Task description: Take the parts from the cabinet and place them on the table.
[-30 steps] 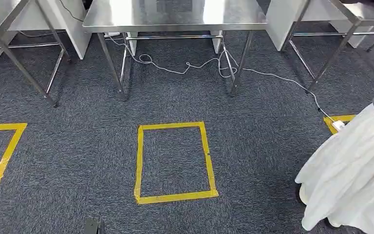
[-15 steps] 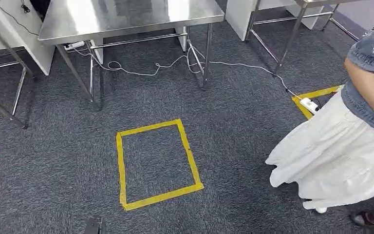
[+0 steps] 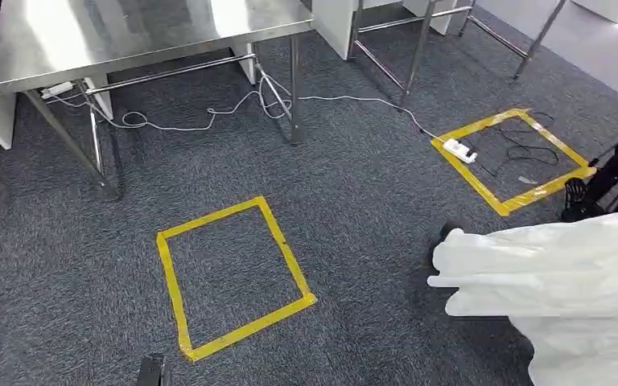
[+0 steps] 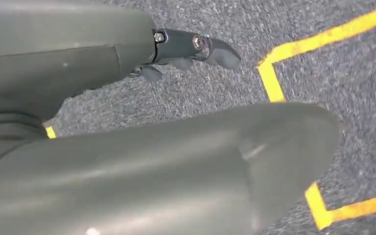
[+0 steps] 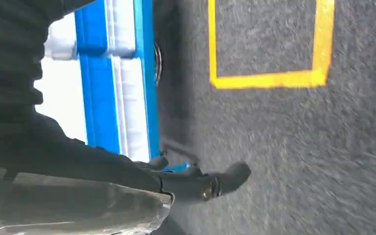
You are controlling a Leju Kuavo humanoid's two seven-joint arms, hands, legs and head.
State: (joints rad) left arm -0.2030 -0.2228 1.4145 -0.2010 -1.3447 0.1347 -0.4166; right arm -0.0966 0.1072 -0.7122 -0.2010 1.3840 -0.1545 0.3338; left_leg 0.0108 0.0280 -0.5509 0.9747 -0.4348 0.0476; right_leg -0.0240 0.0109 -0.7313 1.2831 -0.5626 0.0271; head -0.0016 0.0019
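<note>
Robot's mid-floor, head view looking down on grey carpet (image 3: 370, 209) w/ a yellow tape square (image 3: 233, 277) just ahead and a second tape square (image 3: 511, 161) off to its right.

Steel worktop (image 3: 129, 32) stands beyond the near square, top bare as far as the frame shows. No cabinet, no parts visible yet, so where the task's things sit can't be told.

Risks: person in a white skirt (image 3: 563, 297) is close on the robot's right; a swinging arm or a step that way could clip them. White cable (image 3: 209, 121) trails under the worktop to a power strip (image 3: 459, 150) lying on the far square's tape: snag or trip hazard if the feet stray that way.

Left hand (image 4: 186, 49) hangs over carpet, fingers part-curled w/ nothing seen in them; open or closed can't be told, cover blocks much of it.

Right hand (image 5: 200, 183) likewise: dark fingers over carpet, state unclear. Blue-and-white object (image 5: 112, 88) beside it is blurred, can't identify.
</note>
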